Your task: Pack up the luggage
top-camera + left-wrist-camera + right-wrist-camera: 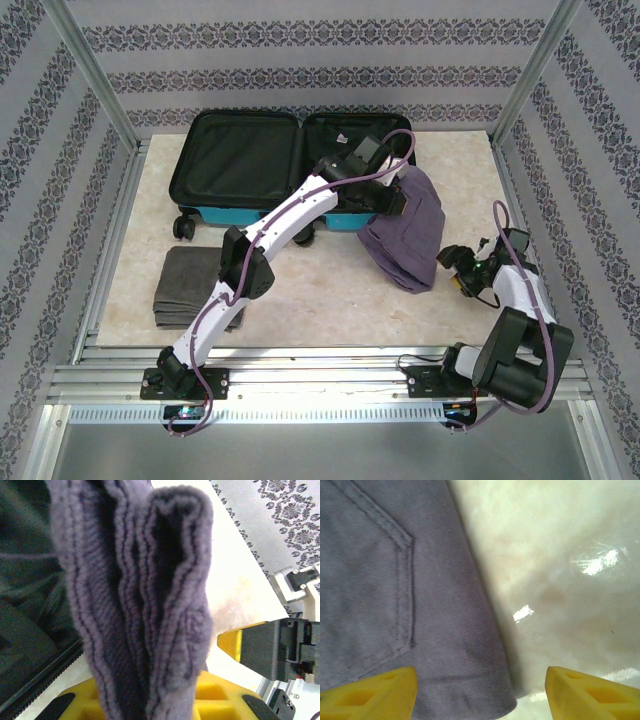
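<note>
Luggage (215,213): open at the counter's back; stiff shell, leave it lying
Purple garment (412,240): soft, limp, light; droops from the luggage's right half onto the counter
Left gripper (390,197): clamped on the garment's fold
Right gripper (480,692): jaws apart by the low end; you could support it there

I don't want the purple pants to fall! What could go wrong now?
The left gripper pinches the purple pants by one bunched end, so they might slip out. Most of them hang beside the luggage, with their low end on the table, so letting go now would likely leave them half outside. The open right gripper sits close to that low end and could snag it.
</note>
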`<state>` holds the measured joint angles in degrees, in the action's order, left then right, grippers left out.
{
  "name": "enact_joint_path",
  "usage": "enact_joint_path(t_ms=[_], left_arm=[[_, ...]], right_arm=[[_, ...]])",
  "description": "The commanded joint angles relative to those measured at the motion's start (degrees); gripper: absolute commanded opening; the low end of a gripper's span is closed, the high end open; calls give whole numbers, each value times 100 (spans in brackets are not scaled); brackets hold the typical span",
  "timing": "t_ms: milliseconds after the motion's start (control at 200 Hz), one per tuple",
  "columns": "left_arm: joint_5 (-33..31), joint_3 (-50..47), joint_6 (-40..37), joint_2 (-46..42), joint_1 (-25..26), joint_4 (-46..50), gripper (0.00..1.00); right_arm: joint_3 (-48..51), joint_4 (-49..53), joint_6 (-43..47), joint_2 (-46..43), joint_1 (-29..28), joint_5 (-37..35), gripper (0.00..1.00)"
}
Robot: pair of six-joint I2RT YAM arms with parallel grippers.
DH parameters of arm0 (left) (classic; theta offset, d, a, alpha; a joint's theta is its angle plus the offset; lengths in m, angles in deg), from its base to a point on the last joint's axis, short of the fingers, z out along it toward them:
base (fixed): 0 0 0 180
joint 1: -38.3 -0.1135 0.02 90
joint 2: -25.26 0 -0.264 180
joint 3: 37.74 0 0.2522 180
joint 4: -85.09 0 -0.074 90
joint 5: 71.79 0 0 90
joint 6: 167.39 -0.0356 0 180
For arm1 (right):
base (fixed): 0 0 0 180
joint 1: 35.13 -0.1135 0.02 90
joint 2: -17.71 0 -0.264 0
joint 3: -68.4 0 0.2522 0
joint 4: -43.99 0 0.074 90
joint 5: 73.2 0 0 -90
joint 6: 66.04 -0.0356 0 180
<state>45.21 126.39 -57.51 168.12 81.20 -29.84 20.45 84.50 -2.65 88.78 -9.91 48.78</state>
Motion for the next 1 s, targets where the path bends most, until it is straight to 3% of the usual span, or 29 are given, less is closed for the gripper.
enact_joint_path(t_ms=[0, 455, 659, 994], left_arm=[[-103, 226, -245, -277, -97, 18, 0], [-143, 210, -391, -233, -157, 207, 0], [-82, -45, -253, -166, -160, 99, 0], [-37, -51, -147, 13, -162, 89, 0]], right_arm=[[123, -401, -67, 217, -92, -202, 68], [-414, -1401, -415, 1482, -765, -246, 68], [-683, -1668, -491, 2126, -1055, -119, 62], [-840, -1552, -422, 1783, -1330, -198, 60]])
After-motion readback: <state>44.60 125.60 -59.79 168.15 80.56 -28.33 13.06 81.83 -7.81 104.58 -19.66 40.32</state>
